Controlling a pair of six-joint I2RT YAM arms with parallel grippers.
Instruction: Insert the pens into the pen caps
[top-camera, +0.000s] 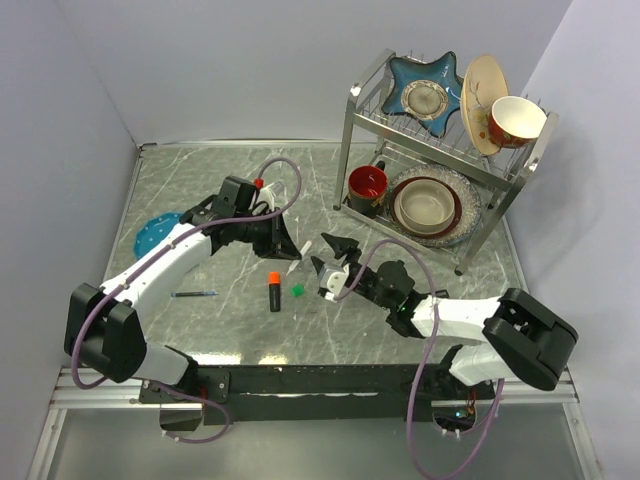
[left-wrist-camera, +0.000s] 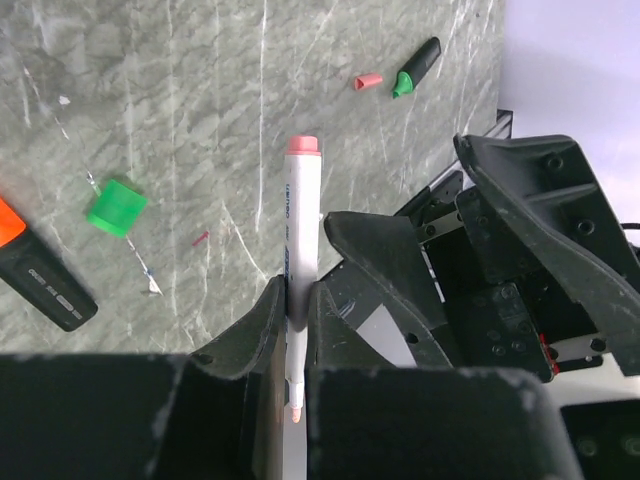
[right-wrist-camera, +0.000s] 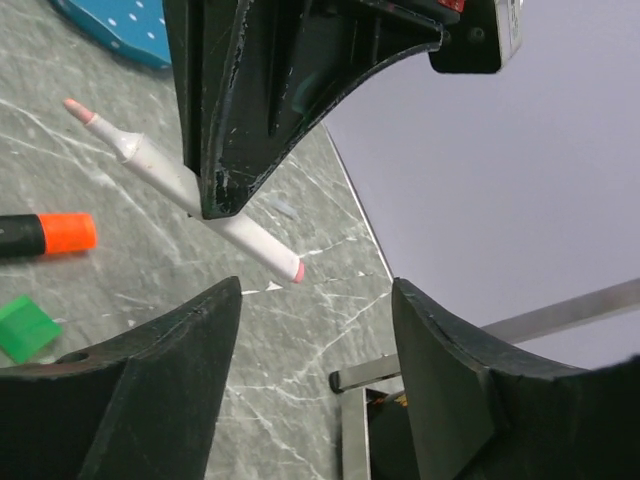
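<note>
My left gripper (left-wrist-camera: 298, 292) is shut on a thin white pen (left-wrist-camera: 302, 215), held mid-barrel above the table. Its pink butt end points away from the wrist and its bare pinkish tip back toward it. My right gripper (right-wrist-camera: 315, 300) is open and empty, facing the pen's butt end (right-wrist-camera: 297, 270) just beyond its fingertips. On the table lie an orange-tipped black marker (top-camera: 274, 291), a green cap (top-camera: 297, 291) and a thin blue pen (top-camera: 193, 294). A green-tipped marker (left-wrist-camera: 417, 66) and a reddish-pink cap (left-wrist-camera: 368, 81) lie together farther off in the left wrist view.
A metal dish rack (top-camera: 440, 150) with plates, bowls and a red mug stands at the back right. A blue dotted plate (top-camera: 155, 232) lies at the left, partly under the left arm. Walls close the table on the left and right.
</note>
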